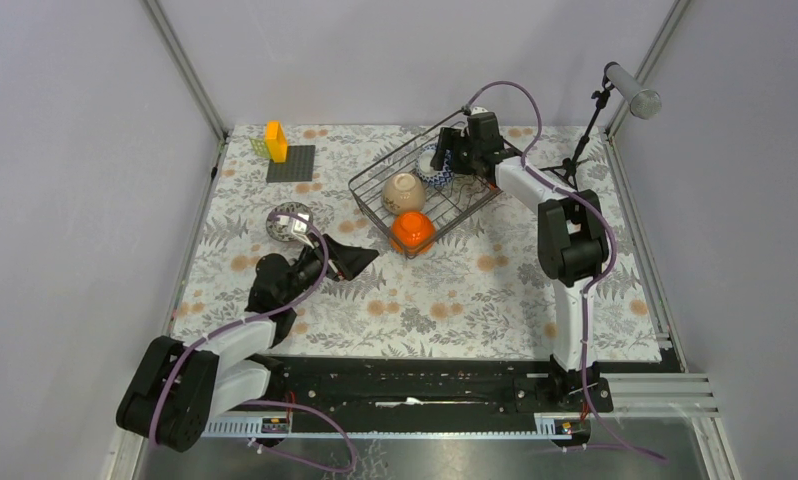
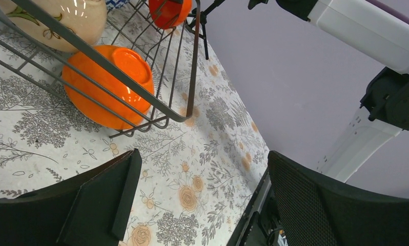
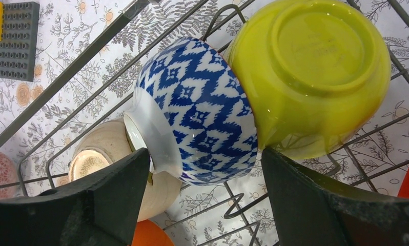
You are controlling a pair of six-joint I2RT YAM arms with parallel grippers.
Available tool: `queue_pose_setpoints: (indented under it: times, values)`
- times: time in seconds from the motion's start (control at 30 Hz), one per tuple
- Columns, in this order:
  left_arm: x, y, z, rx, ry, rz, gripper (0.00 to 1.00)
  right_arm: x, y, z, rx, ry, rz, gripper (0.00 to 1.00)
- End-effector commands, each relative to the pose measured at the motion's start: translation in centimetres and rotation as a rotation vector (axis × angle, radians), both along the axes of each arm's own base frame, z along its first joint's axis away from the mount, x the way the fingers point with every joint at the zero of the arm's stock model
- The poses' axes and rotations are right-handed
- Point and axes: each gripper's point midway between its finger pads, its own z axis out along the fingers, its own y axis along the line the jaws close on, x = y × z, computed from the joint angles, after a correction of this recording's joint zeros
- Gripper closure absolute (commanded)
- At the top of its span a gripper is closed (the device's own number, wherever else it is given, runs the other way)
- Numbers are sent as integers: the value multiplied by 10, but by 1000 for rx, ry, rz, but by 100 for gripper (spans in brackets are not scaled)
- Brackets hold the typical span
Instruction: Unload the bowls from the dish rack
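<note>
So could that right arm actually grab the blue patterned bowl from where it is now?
Probably yes. The right gripper hangs right at the blue-white bowl, its open fingers on either side. The yellow-green bowl presses against that bowl and crowds one finger, so the grip might be tight.

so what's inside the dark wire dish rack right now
In the dish rack: beige bowl, blue-white patterned bowl, yellow-green bowl, two orange bowls. From above, the right hand hides the yellow-green one.
</note>
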Motion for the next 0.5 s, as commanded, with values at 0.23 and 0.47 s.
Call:
queue_pose_setpoints:
  times: [0.23, 0.47]
  values:
    - [-12, -8, 29, -67, -86, -63, 1, 16, 14, 12, 81, -46, 12, 32]
    - [-12, -10, 28, -64, -96, -74, 1, 18, 16, 33, 95, -101, 28, 48]
